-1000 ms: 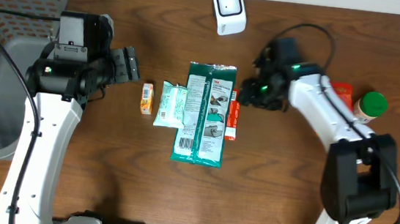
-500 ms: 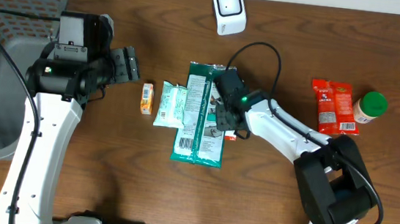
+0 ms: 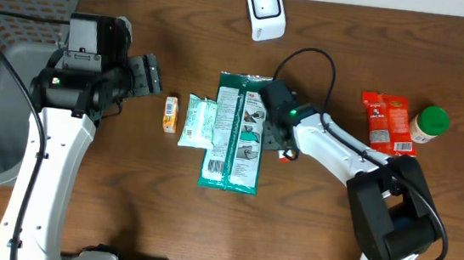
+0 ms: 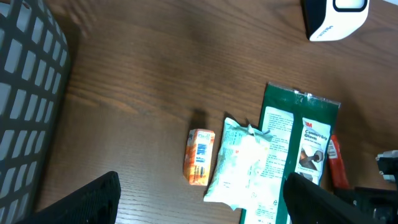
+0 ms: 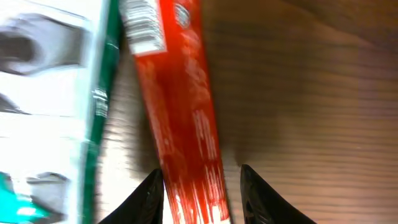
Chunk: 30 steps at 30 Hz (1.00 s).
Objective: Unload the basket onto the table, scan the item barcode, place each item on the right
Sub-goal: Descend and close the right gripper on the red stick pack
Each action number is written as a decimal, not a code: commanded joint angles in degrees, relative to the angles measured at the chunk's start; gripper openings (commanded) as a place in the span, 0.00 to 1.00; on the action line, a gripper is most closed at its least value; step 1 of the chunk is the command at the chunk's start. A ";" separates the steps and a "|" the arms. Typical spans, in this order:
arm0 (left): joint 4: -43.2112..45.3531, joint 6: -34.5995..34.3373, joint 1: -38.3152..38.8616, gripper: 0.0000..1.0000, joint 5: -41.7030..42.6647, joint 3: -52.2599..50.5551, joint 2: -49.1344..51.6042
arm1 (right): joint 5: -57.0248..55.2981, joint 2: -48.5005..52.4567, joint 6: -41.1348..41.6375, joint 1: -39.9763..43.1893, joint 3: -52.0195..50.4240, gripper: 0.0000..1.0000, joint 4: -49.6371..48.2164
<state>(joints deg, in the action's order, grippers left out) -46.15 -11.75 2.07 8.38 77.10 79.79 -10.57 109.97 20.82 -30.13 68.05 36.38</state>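
Dark wood surface (image 3: 122, 205) is carrying a row of packets in the middle. A white scanner (image 3: 266, 11) is standing at the far edge and a grey basket (image 3: 0, 56) is sitting at the left.

The step in hand looks like the pick-up. The right end effector (image 5: 202, 196) is straddling the near end of a slim red stick pack (image 5: 180, 106), which is lying flat just beside the big green pack (image 3: 237, 132). Its fingers (image 5: 152, 193) are standing apart. One is touching the pack's edge and the other is leaving a sliver of wood showing, so nothing is being clenched yet and the pack is not lifted.

The left end effector (image 3: 148, 75) is hanging released and empty near the basket, well apart from the packets.

A white barcode panel (image 5: 143, 28) is showing face up near the stick pack's far end, though it is blurred.

Next, the right arm is probably needing to pinch the thin pack firmly without catching the green pack's edge. It then needs to raise the pack and carry it to the scanner. The wrist is going to need turning so the barcode panel is facing the scanner's window. Because the pack is narrow and slick-looking, a shallow pinch is risking a slip.
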 commanded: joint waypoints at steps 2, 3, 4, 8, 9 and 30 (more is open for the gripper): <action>-0.13 0.79 -0.17 0.84 -0.76 0.11 0.15 | 0.85 -2.29 -6.75 3.43 0.37 0.35 1.77; -0.13 0.79 -0.17 0.84 -0.74 0.11 0.15 | 3.43 -2.80 -9.55 4.09 0.37 0.35 1.75; -0.13 0.79 -0.17 0.85 -0.76 0.11 0.15 | 6.14 -3.34 -12.55 4.70 0.42 0.36 1.75; -0.13 0.79 -0.17 0.84 -0.74 0.11 0.15 | 14.21 -7.28 -16.68 7.19 0.52 0.37 1.84; -0.13 0.79 -0.17 0.84 -0.74 0.11 0.15 | 15.15 -8.59 -16.70 7.52 0.52 0.37 1.81; -0.13 0.79 -0.17 0.84 -0.76 0.11 0.15 | 13.84 -4.09 -22.23 7.67 -0.04 0.14 2.60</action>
<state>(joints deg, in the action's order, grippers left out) -46.15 -11.73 2.07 8.38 77.10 79.79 3.25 103.59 -0.67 -22.72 68.14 39.05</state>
